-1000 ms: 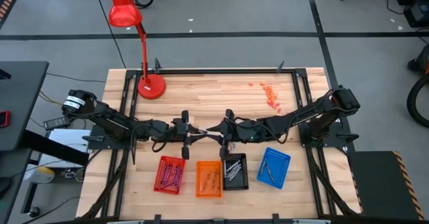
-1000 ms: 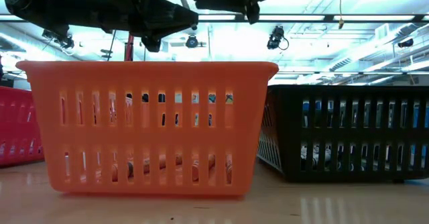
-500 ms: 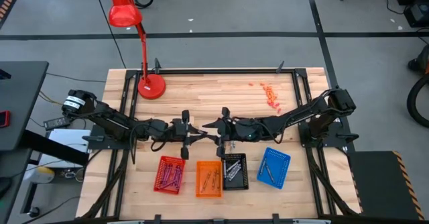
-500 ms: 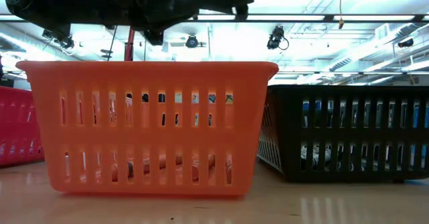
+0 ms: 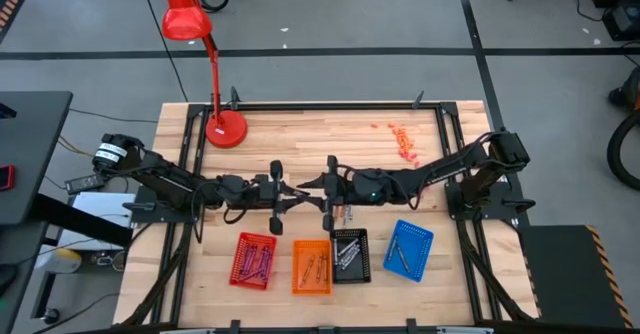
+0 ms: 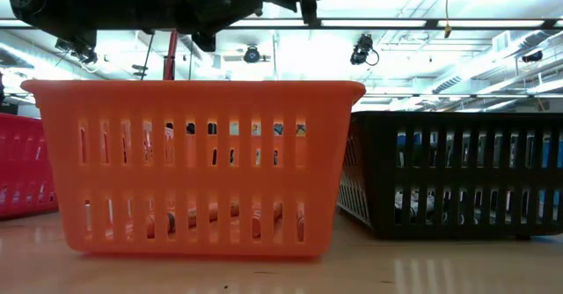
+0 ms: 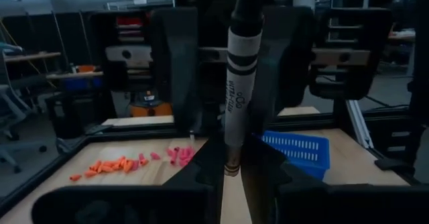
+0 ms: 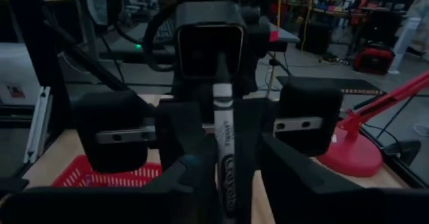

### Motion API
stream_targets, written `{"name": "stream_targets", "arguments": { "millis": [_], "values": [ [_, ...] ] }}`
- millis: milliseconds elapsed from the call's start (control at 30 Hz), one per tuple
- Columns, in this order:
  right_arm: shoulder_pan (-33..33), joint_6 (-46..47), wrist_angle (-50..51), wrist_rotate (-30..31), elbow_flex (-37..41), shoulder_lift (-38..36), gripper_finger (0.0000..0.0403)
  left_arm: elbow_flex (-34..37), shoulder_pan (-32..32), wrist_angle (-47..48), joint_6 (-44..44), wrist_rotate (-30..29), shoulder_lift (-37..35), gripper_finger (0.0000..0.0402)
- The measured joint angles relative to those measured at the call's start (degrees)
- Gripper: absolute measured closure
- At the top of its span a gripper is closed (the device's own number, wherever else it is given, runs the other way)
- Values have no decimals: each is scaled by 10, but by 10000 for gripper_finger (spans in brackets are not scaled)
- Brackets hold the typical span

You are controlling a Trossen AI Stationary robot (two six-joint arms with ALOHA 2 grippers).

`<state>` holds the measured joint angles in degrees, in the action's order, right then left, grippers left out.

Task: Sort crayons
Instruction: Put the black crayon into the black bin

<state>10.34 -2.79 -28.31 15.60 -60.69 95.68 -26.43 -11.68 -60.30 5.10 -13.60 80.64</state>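
We are logging a grey floor (image 5: 340, 14) crossed by dark tape lines (image 5: 470, 14) and surrounding a wooden table (image 5: 320, 134). A red desk lamp (image 5: 185, 19) is standing on the table's far left corner, its round base (image 5: 225, 129) sitting on the wood. A dark desk (image 5: 30, 154) is lying off to the left. Across the room we are noting ceiling strip lights (image 6: 422, 21) glowing, a ceiling-hung camera (image 6: 361, 52), and dim shelving (image 7: 120, 43) standing behind the table.
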Motion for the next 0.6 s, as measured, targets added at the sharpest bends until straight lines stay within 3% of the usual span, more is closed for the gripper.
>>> {"name": "stream_targets", "arguments": {
  "millis": [333, 600],
  "values": [
    [-10, 0, 9, -13, 0, 0, 375, 0, 12, -8, -2, 0, 0, 355],
    [-11, 28, 11, -5, 0, -1, 361, 0, 19, 16, -27, 0, 0, 295]
  ]
}}
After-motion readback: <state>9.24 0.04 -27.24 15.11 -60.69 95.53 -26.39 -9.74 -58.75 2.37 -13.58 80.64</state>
